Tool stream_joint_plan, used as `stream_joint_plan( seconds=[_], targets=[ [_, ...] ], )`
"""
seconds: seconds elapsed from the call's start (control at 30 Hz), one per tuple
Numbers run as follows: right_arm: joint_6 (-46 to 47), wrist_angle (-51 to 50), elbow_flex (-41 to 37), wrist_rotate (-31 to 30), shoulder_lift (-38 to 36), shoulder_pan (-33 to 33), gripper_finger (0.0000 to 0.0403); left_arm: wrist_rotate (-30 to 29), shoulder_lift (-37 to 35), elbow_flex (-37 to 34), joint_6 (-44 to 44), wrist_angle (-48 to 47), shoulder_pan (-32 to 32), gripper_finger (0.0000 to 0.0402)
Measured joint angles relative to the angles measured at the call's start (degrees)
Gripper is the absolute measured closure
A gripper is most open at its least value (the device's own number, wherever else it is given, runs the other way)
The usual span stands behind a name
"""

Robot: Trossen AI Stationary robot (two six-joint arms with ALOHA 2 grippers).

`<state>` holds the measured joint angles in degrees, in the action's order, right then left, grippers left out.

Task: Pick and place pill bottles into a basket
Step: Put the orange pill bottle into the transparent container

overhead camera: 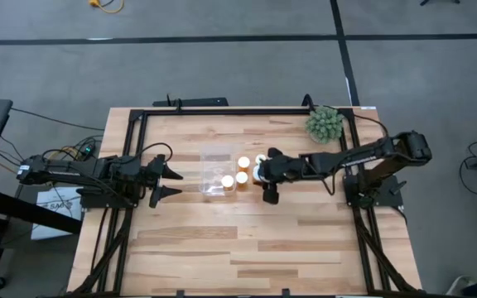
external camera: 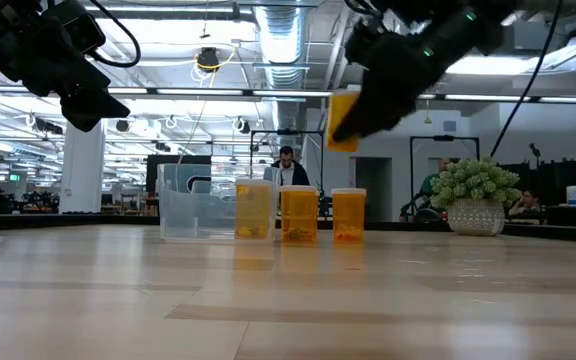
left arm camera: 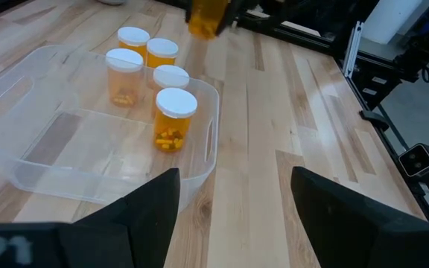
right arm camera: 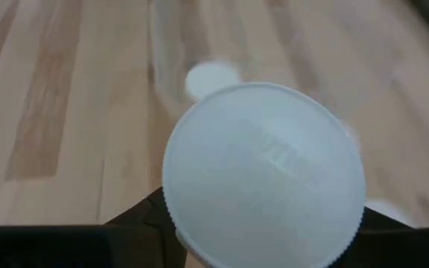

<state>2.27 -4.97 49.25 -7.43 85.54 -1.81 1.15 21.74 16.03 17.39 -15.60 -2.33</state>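
Above table, right fingers (external camera: pixel 353 125) pinch pill bottle (external camera: pixel 342 120); left fingers (overhead camera: pixel 169 183) spread, seemingly idle.

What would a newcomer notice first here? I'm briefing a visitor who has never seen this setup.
The right gripper holding an orange pill bottle in the air, right of the clear basket. Next, one white-capped bottle standing in the basket and more just outside it, with the left gripper open beside it.

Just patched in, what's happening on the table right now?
The right tool holds one pill bottle lifted above the table, near the basket. One bottle stands inside the basket, with others grouped just beyond its wall. The left tool waits open on the basket's other side, holding nothing.
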Motion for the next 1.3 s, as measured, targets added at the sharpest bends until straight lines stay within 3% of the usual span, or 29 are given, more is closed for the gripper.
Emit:
stream_joint_plan(
  seconds=[0.33,0.67,1.3],
  targets=[
    [-8.83,-3.80,12.55,1.87,0.00,5.45,0.0223,-0.04,0.01,0.00,0.00,-0.02,-0.02,0.0154],
    [-9.40,-3.83,17.44,6.01,0.13,10.12,0.0226,-0.53,0.01,0.00,0.00,0.00,-0.01,0.0154],
    [-11.79,-9.70,43.83,14.33,27.48,10.74,0.0225,-1.69,0.02,0.00,-0.07,-0.40,0.00,0.0154]
  ],
)
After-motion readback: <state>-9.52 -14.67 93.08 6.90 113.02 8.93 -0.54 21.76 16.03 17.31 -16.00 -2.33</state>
